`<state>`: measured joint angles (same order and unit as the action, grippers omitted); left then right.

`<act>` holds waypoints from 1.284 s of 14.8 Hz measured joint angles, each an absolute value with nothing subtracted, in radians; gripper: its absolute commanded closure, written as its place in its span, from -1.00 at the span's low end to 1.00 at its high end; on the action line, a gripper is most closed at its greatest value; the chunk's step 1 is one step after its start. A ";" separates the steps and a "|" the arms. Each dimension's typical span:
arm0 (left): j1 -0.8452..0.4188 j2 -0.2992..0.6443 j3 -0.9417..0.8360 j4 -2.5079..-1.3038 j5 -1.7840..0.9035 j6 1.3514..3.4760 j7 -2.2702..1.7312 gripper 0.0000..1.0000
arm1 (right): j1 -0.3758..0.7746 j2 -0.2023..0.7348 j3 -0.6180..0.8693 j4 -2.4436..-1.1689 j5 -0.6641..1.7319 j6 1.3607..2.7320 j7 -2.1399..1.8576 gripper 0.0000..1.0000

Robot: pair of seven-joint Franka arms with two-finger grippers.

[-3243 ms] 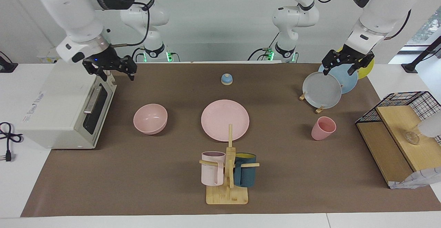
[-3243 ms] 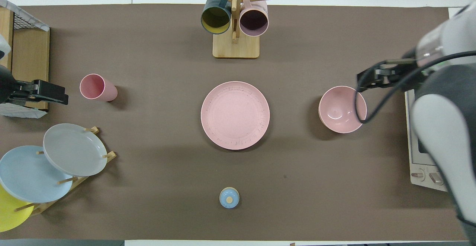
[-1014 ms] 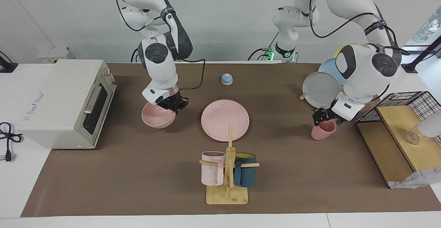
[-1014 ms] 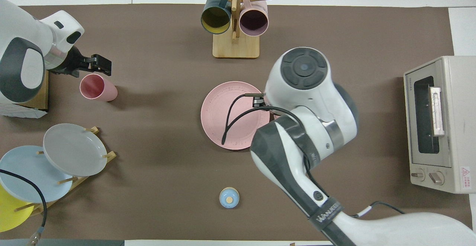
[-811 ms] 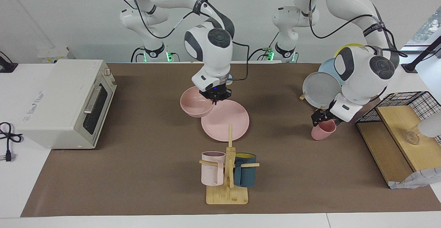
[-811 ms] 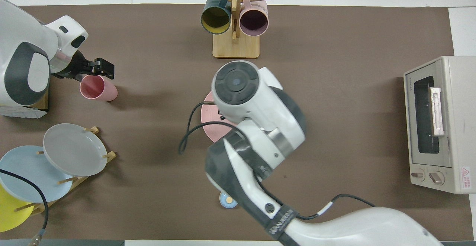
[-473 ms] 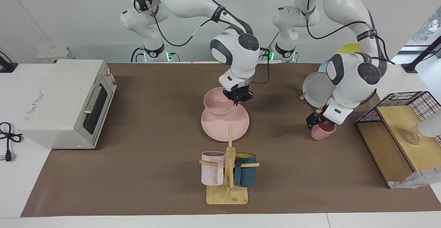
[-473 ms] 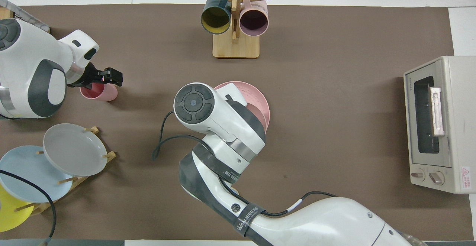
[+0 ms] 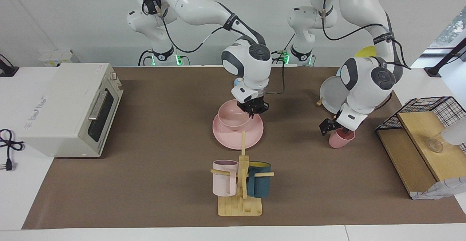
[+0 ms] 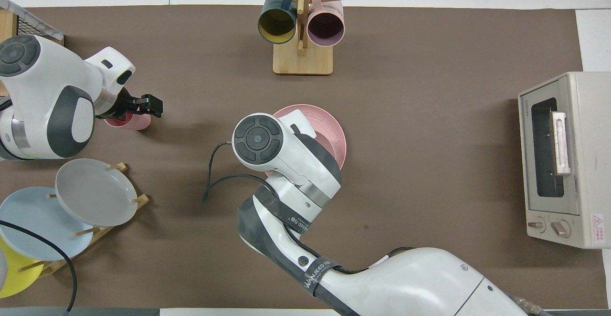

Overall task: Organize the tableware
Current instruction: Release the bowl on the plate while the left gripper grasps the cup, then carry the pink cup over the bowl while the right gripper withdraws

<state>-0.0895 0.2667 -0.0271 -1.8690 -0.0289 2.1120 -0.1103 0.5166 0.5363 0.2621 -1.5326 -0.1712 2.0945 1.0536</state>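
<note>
Bowl (image 9: 233, 119), stiff, light and slick, sits on plate (image 9: 255, 134), right claw (image 9: 253, 110) pinching its rim; left claw (image 9: 332, 127) straddles cup (image 9: 339, 140), spread.

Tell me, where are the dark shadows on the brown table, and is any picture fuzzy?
In the facing view, soft shadows lie on the mat beside the pink plate and the pink cup, and nothing looks fuzzy. In the overhead view, a soft shadow stretches from the cup toward the plate, and the big white arm hides the bowl.
</note>
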 measured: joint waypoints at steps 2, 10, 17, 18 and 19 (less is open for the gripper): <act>-0.089 0.266 -0.026 -1.871 -0.029 2.113 -0.106 1.00 | 0.517 0.536 0.263 -1.533 -0.171 2.103 1.059 0.22; -0.086 0.260 -0.017 -1.835 -0.029 2.110 -0.076 1.00 | 0.500 0.508 0.260 -1.403 -0.184 1.944 1.025 -1.00; -0.165 0.243 -0.036 -1.357 -0.063 1.538 -0.345 1.00 | 0.202 0.209 0.243 -1.365 -0.147 1.502 0.461 -1.00; -0.205 0.243 -0.039 -1.319 -0.071 1.509 -0.429 1.00 | 0.166 0.173 0.208 -1.375 -0.116 1.472 0.375 -1.00; -0.255 0.244 -0.040 -1.294 -0.077 1.503 -0.524 1.00 | 0.148 0.141 0.144 -1.393 -0.078 1.453 0.296 -1.00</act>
